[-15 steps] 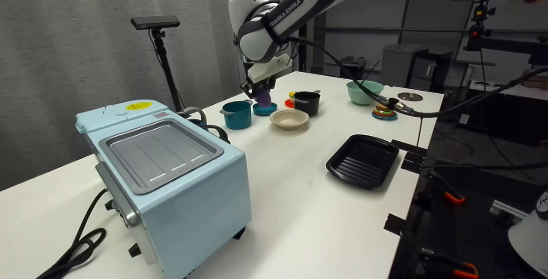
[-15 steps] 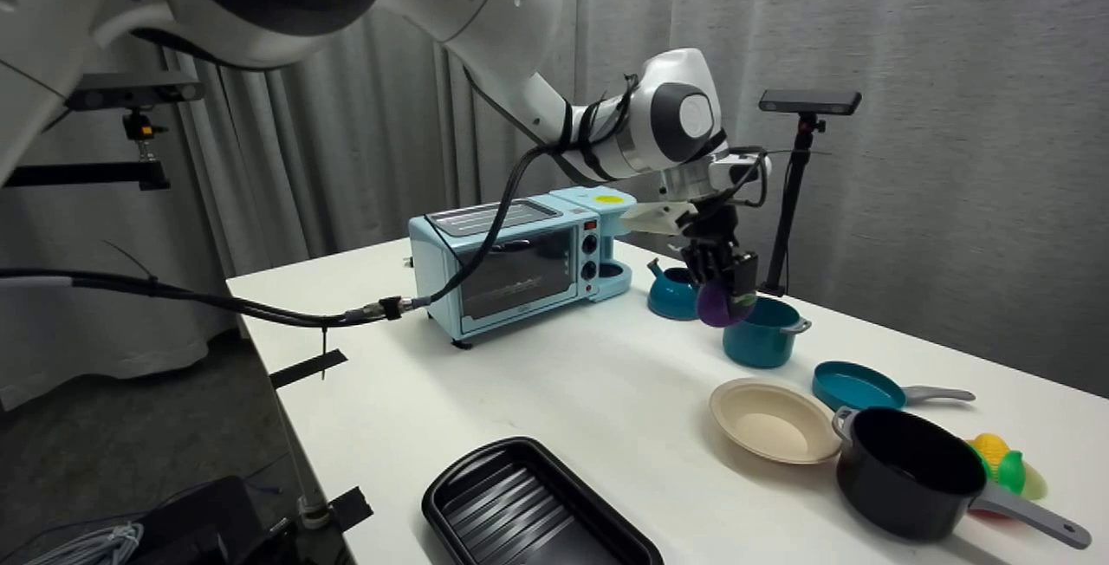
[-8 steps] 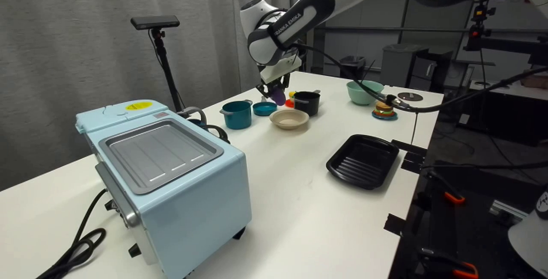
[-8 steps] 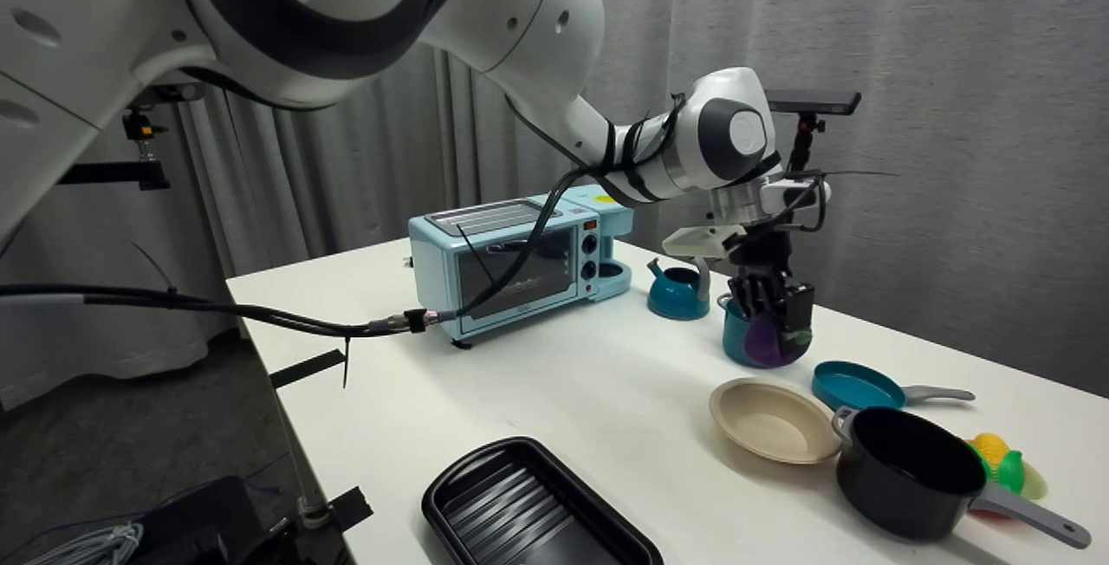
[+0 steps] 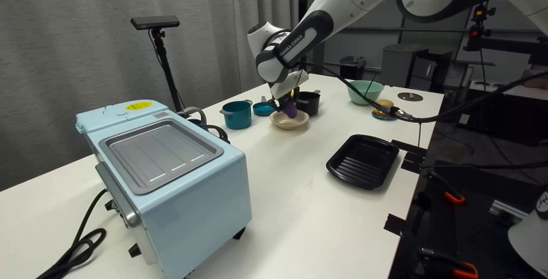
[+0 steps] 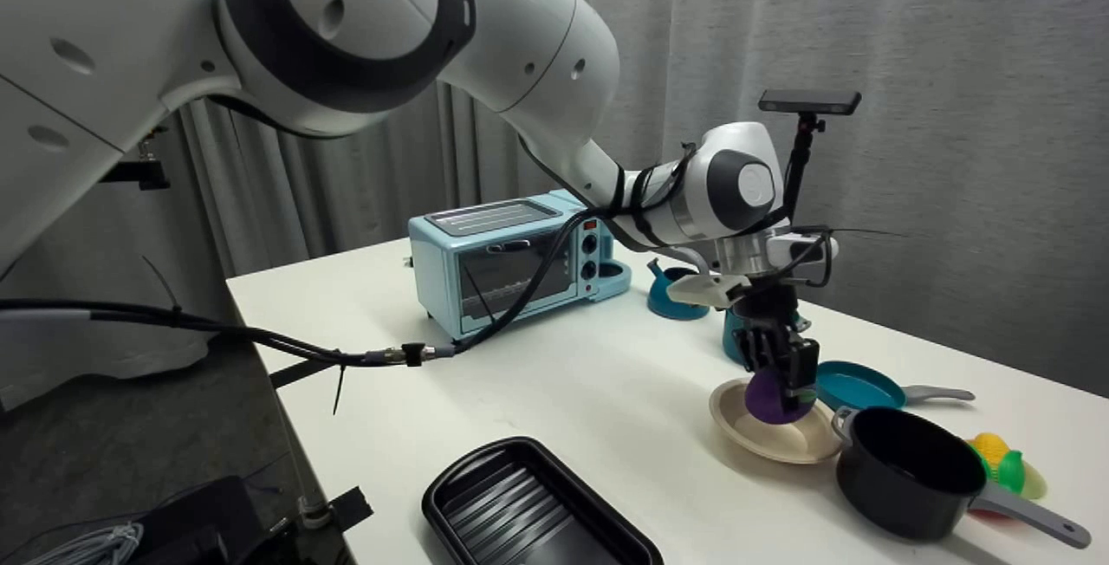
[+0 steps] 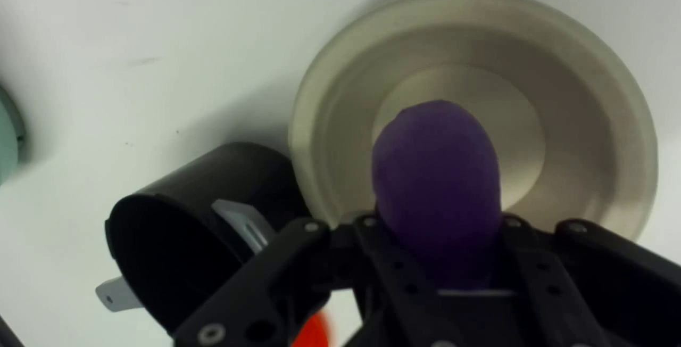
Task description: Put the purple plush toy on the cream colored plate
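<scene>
The purple plush toy (image 6: 771,400) is a smooth, rounded lump held in my gripper (image 6: 787,373). It also shows in an exterior view (image 5: 290,111) and fills the jaws in the wrist view (image 7: 436,171). The black fingers press on both its sides, so the gripper (image 7: 441,222) is shut on it. The cream colored plate (image 6: 775,446) is round with a raised rim. The toy is over the plate's inside in both exterior views and the wrist view (image 7: 468,43); it seems a little above the plate's bottom, but I cannot tell if they touch.
A black pot (image 6: 905,478) with grey handles stands right against the plate's side. A teal pan (image 6: 853,385) and a teal pot (image 5: 237,115) stand close behind. A black ridged tray (image 5: 364,161) and a light blue toaster oven (image 5: 197,210) stand farther off on the white table.
The arm has carried the toy from beside the teal pot across to the plate and lowered it there. The gripper has stayed shut on the toy. The plate has not moved.
</scene>
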